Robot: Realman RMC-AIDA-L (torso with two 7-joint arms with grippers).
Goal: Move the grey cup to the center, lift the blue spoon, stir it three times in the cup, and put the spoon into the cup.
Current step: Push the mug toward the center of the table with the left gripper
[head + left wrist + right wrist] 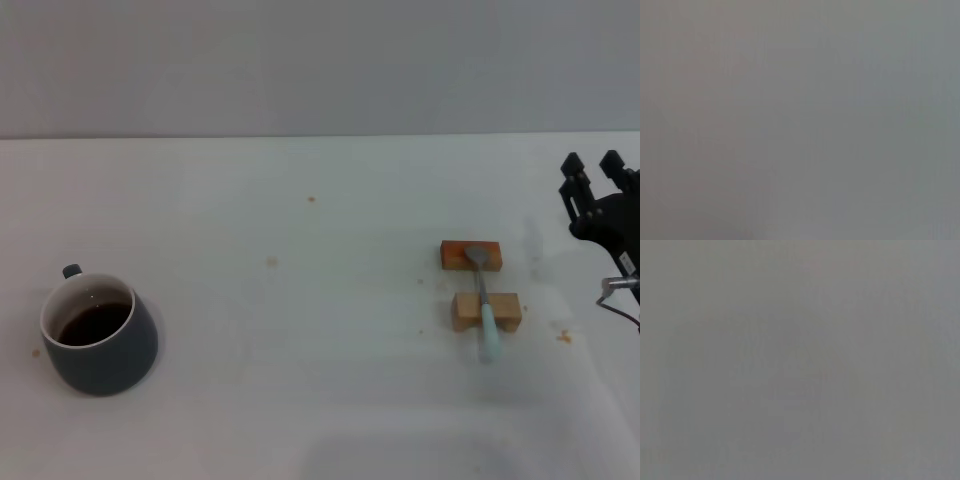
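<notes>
The grey cup (100, 343) stands on the white table at the left, with dark brown liquid inside and its small handle at the back left. The blue spoon (484, 310) lies at the right across two wooden blocks, its metal bowl on the far block and its pale blue handle pointing toward me. My right gripper (592, 166) is at the right edge of the head view, right of the spoon and apart from it, with its two black fingers spread and nothing between them. My left gripper is out of view. Both wrist views show only plain grey.
An orange-brown wooden block (470, 255) and a pale wooden block (486, 311) carry the spoon. A few small brown stains (565, 337) dot the white table (300, 350). A grey wall runs behind the table's far edge.
</notes>
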